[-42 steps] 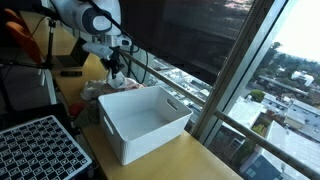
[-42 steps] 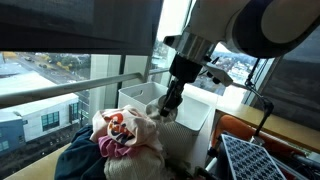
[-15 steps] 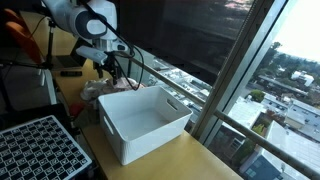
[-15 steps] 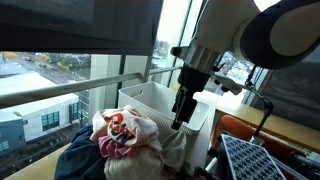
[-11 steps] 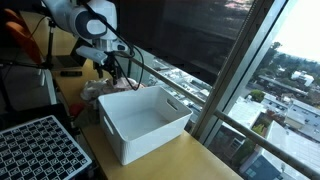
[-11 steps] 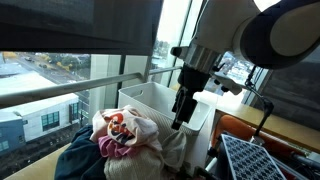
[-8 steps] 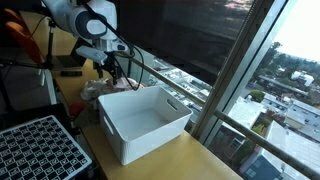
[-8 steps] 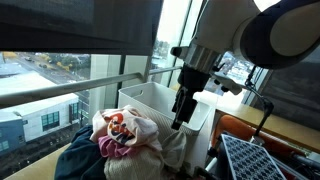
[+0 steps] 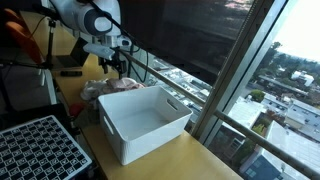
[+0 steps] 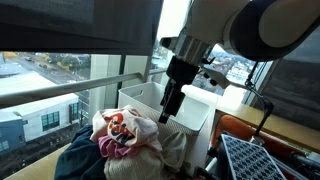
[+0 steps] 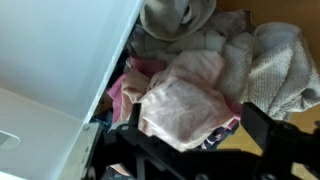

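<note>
Hovering right over the heap of clothes (image 10: 125,135), the gripper (image 10: 166,114) has its jaws spread as wide as they go and there's nothing between them. In both exterior views it points straight down and sits just above the top of the heap (image 9: 108,88); I can't tell for sure whether the tips brush the fabric.

The wrist view makes it clearer. Directly under the gripper (image 11: 190,140) is a crumpled pink cloth (image 11: 185,100), lying on top of everything else, with one finger showing on each side of it. My guess is the wide stance is simply what lets the gripper straddle a lump that puffy. A cream towel (image 11: 275,60) is bunched up off to one side of the pink cloth, well clear of the fingers.

Right beside the gripper, on the other side, is the white bin (image 9: 150,135). Its wall (image 11: 60,60) runs along the edge of the heap and the clothes are piled up against it, which is probably why they slump that way and don't spread out. Both bin and heap sit on the table (image 9: 190,155) below the gripper. A black grid tray (image 9: 35,150) is well away, off to the side of the bin.
</note>
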Available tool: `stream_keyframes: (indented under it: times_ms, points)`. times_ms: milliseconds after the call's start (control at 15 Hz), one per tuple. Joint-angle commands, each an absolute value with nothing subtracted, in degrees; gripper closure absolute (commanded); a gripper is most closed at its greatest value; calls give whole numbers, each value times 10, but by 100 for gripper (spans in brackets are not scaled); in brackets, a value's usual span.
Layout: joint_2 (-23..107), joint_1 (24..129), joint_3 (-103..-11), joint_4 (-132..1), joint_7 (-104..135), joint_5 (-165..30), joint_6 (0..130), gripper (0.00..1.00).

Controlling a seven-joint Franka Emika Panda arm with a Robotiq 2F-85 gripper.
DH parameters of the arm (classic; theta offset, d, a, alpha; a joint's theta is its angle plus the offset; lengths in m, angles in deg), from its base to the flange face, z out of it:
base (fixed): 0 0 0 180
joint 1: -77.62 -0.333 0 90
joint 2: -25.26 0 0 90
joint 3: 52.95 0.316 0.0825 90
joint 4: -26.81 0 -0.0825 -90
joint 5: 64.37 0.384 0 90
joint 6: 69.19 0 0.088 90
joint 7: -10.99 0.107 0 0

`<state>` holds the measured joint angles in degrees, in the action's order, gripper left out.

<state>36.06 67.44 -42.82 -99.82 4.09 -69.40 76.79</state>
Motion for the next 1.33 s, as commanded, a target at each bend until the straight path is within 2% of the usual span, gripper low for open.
stream_keyframes:
  times_ms: [0, 800, 867, 933, 1000, 1267]
  points:
    - [423, 650, -424, -919, 49, -735, 750, 0]
    - [681, 586, -431, -711, 49, -763, 704, 0]
    - [693, 582, -425, -701, 48, -759, 696, 25]
    - [704, 576, -419, -692, 50, -753, 688, 26]
    - [714, 569, -415, -684, 54, -750, 683, 32]
    - [747, 524, -403, -657, 89, -749, 673, 63]
